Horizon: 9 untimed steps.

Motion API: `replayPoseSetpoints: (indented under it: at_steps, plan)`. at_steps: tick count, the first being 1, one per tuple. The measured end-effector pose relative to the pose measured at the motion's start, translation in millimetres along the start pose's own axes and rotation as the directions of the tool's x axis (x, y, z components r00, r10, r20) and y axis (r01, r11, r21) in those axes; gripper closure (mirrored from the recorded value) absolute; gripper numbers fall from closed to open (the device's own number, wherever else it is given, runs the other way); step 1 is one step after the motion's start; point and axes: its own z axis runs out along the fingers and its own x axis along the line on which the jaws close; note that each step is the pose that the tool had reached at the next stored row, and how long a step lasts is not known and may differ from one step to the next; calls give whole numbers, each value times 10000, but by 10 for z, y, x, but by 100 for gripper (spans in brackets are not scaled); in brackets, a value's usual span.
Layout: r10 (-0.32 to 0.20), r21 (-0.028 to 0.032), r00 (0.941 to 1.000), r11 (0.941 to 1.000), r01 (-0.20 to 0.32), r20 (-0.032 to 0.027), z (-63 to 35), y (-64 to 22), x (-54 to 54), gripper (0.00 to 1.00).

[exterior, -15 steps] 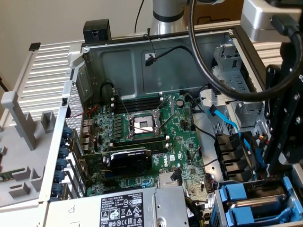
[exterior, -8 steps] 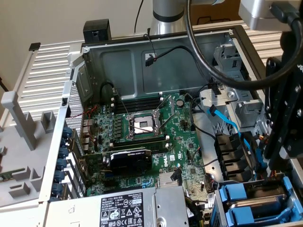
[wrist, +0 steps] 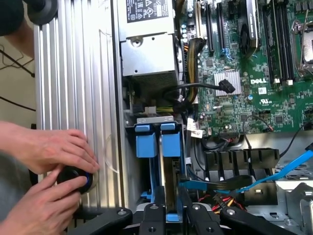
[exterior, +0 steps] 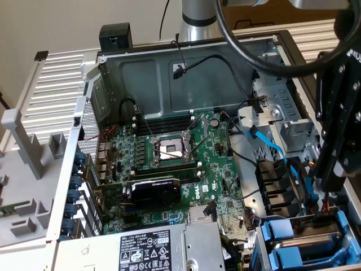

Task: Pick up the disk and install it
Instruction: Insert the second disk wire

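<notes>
My pincer (wrist: 171, 218) is open and empty above the disk (wrist: 170, 193), which sits on edge with its long axis running straight away from me in the drive bay (exterior: 307, 243) at the case's (exterior: 186, 68) corner, still in its blue carrier

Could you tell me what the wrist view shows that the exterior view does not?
Wrist view alone: a person's hands working a small black and blue object against the ribbed aluminium table beside the case.

Exterior view alone: the grey plastic fixture.

Both: the Dell motherboard, the CPU socket, the graphics card, the silver power-supply box, the blue SATA cable, and the gripper above the blue disk carriers.
</notes>
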Motion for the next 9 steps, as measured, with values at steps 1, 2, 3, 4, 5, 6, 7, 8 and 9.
replayPoseSetpoints:
  at_steps: [1,2,3,4,5,6,7,8,9]
  plan:
    - [2,12,10000,10000,-2,-2,-18,17,3,76]
    - [4,23,10000,10000,-4,-6,-31,32,4,76]
    - [6,34,10000,10000,-6,-10,-40,42,4,76]
    - [8,38,10000,10000,-8,-16,-43,46,2,76]
    - [9,39,10000,10000,-9,-33,-43,46,1,76]
    - [7,40,10000,10000,-7,-34,-43,45,1,76]
    - [7,40,10000,10000,-7,-34,-43,45,1,76]
    - [8,40,10000,10000,-8,-35,-43,45,1,76]
    - [8,40,10000,10000,-8,-36,-44,46,1,76]
